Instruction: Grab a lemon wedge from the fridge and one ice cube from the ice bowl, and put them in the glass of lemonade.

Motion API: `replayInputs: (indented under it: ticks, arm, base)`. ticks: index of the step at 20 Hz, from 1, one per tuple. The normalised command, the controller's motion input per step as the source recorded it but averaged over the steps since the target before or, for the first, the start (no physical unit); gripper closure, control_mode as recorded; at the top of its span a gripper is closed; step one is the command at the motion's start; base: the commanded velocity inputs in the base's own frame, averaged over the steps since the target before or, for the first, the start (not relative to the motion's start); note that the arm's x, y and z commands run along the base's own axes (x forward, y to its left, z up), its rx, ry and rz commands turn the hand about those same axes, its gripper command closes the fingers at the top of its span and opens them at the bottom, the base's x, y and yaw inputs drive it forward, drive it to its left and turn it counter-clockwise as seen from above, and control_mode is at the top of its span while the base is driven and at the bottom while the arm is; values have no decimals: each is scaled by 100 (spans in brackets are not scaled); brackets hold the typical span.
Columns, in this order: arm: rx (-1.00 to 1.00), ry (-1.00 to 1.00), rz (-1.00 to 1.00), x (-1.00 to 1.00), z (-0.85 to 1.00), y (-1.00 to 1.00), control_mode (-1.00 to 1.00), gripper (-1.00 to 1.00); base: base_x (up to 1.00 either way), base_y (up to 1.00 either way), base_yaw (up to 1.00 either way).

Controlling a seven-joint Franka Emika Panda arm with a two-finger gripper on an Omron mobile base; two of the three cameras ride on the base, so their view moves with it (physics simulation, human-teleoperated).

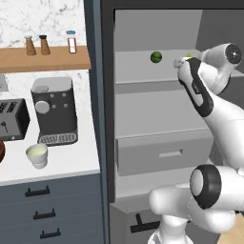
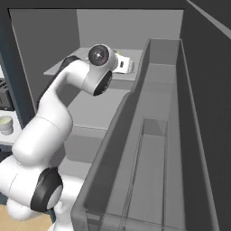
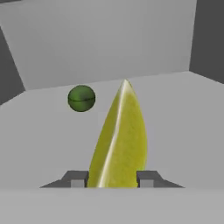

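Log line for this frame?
stage: grasping in grey fridge | gripper: shut on yellow-green lemon wedge | round dark green fruit: on shelf

Arm (image 2: 54,122) rises from lower left and reaches into the open fridge (image 2: 135,27), wrist at the upper shelf (image 2: 90,56). Hand end is a white block (image 2: 124,64) over the shelf, with a speck of yellow-green just beside it; can't tell the jaws. Fridge door's inner bins (image 2: 153,135) run along the right. Pale cup (image 2: 5,124) sits on the counter at the left edge.
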Motion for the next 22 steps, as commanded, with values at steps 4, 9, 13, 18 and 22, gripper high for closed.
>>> replayInputs:
  ticks: [4, 9, 13, 18, 22]
  arm:
    - [0, -22, 11, -100, 81, 34, -100, 100]
    - [0, 11, 17, -100, 89, 31, -100, 100]
    - [-7, 55, 16, -100, -43, 13, -100, 100]
    - [-16, 57, 20, -89, -96, 7, -100, 100]
    - [-11, 27, 17, -52, -56, 35, -100, 100]
  base:
    - [0, 0, 0]
    - [0, 0, 0]
    - [0, 0, 0]
    - [0, 0, 0]
    - [0, 0, 0]
